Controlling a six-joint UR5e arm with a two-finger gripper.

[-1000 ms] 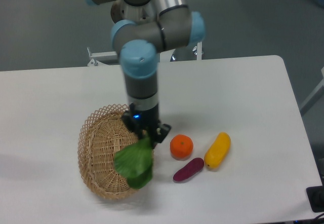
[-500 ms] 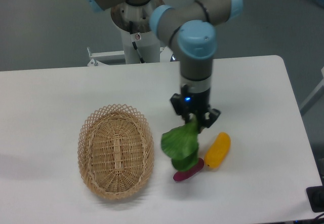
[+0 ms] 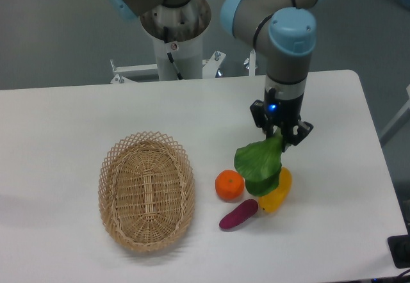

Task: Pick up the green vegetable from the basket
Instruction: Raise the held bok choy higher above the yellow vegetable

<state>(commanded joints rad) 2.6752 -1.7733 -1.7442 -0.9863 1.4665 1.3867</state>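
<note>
The green vegetable (image 3: 259, 164) hangs in the air by its stalk end, its broad dark leaf drooping down in front of the yellow piece. My gripper (image 3: 280, 137) is shut on the top of it, pointing straight down, right of the basket and above the loose produce. The oval tan wicker basket (image 3: 147, 189) lies on the white table at the left with nothing inside it.
An orange (image 3: 229, 185) sits right of the basket. A purple eggplant-shaped piece (image 3: 237, 214) lies just below it. A yellow oblong piece (image 3: 278, 195) lies partly behind the hanging leaf. The table's right edge (image 3: 378, 161) is close by.
The arm has carried the green vegetable out of the basket and to the right, past the orange, to a spot above the yellow piece. The basket now holds nothing.
</note>
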